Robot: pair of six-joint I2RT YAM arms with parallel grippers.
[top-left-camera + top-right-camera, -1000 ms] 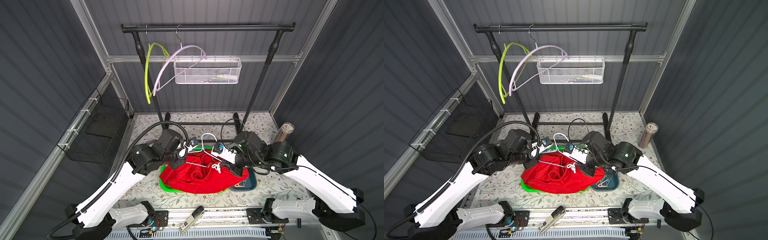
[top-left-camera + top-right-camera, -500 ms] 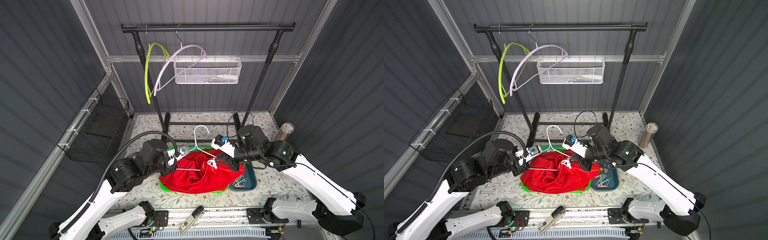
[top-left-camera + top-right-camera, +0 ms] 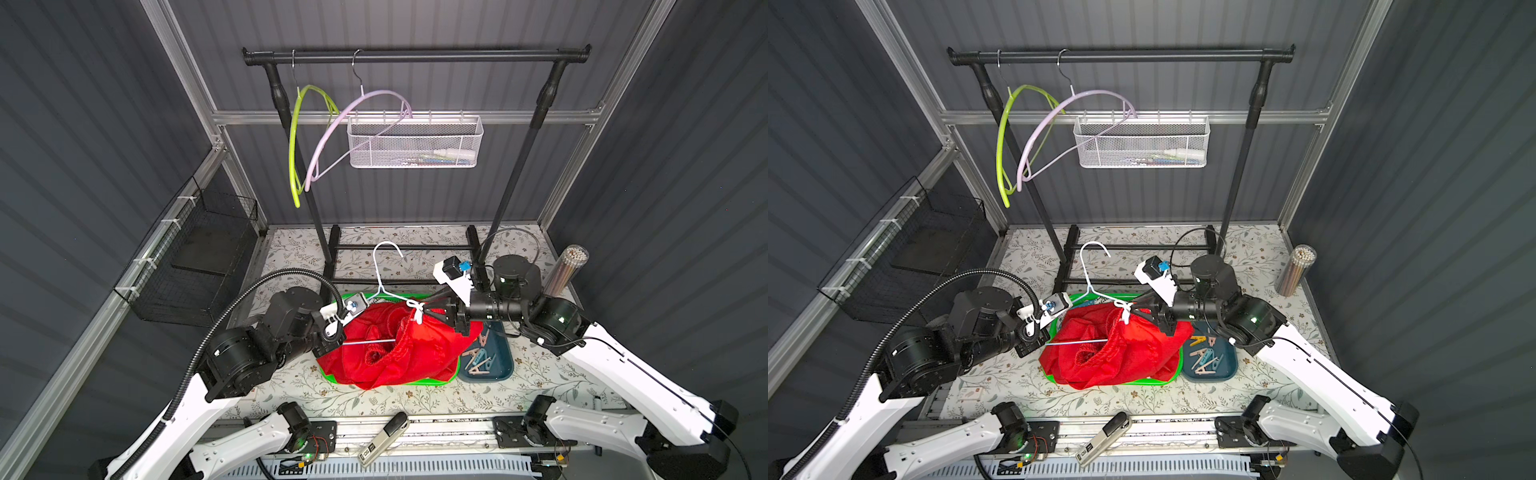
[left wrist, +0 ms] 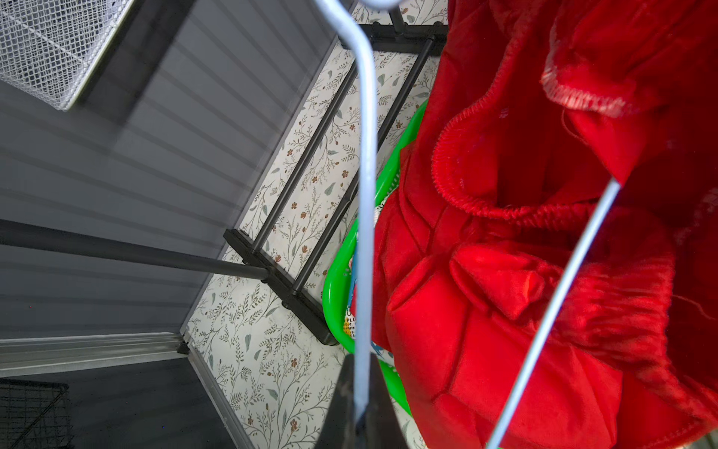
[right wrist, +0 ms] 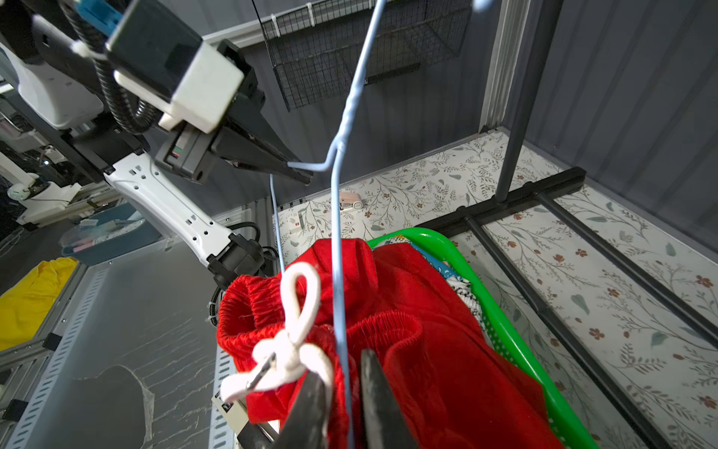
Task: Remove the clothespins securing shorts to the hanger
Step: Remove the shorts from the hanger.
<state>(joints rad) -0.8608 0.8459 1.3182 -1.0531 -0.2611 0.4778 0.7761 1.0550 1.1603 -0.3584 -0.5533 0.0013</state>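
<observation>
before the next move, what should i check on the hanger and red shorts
1. ok: left jaws shut on the hanger wire
2. ok: right jaws open around that wire
3. not ok: drawstring clear of right jaws; its knot lies against them
4. ok: red shorts over the green basket
5. cannot tell: clothespins all in blue tray, none on shorts; folds cover much

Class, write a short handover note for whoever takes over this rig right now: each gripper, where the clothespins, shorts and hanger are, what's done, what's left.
Left gripper: shut on the hanger.
Right gripper: open, jaws either side of its wire beside the drawstring.
Red shorts drape over the hanger above the green basket; clothespins lie in the blue tray.
Done: no pin visible on the shorts. Left: check hidden folds.
</observation>
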